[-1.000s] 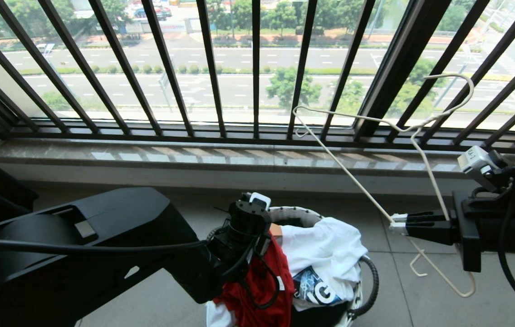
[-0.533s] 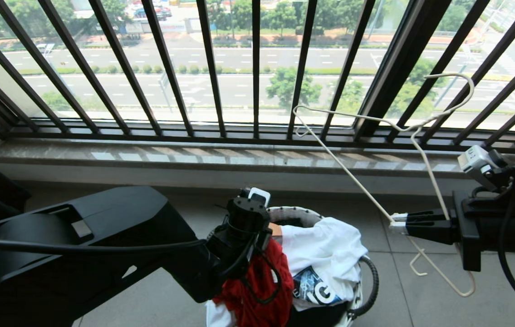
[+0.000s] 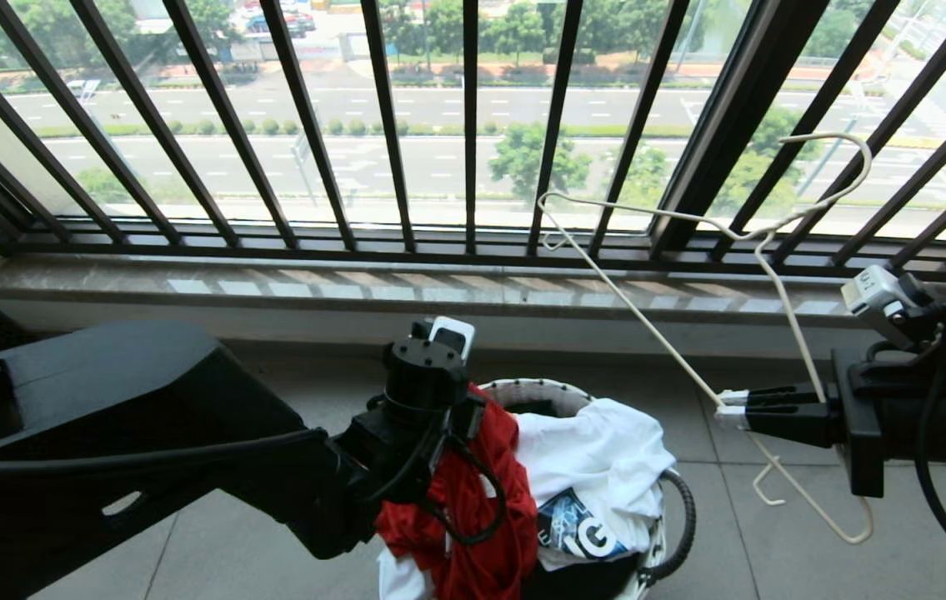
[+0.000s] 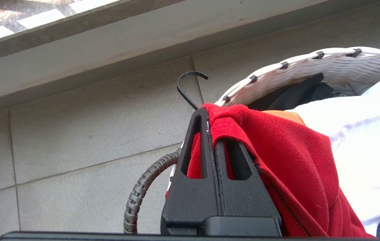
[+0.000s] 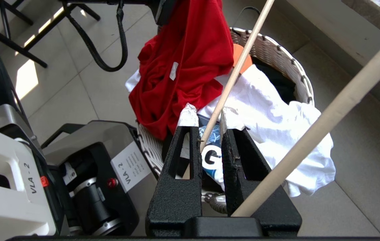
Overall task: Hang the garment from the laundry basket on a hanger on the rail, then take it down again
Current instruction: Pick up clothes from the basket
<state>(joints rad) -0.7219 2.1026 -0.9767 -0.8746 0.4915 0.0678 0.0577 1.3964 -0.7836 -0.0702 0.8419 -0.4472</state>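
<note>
red t-shirt (image 3: 473, 500) hangs bunched from the left gripper (image 4: 210, 117), whose fingers (image 4: 200, 147) are pressed together on a fold of the cloth just above the laundry basket (image 3: 539, 390). the rest of the shirt drapes down over the basket's near side, partly lying on a white printed shirt (image 3: 606, 467) that fills most of the basket. a bit of black cloth (image 4: 297, 93) shows deeper inside, by the woven rim. the right gripper (image 3: 727, 408) is off to the right of the basket, above the tiled floor (image 3: 289, 542), pinching one thin arm of the white wire hanger (image 3: 656, 329) between its taped fingertips (image 5: 188, 113). the hanger tilts up toward the dark window bars (image 3: 473, 125), its hook free in the air.
</note>
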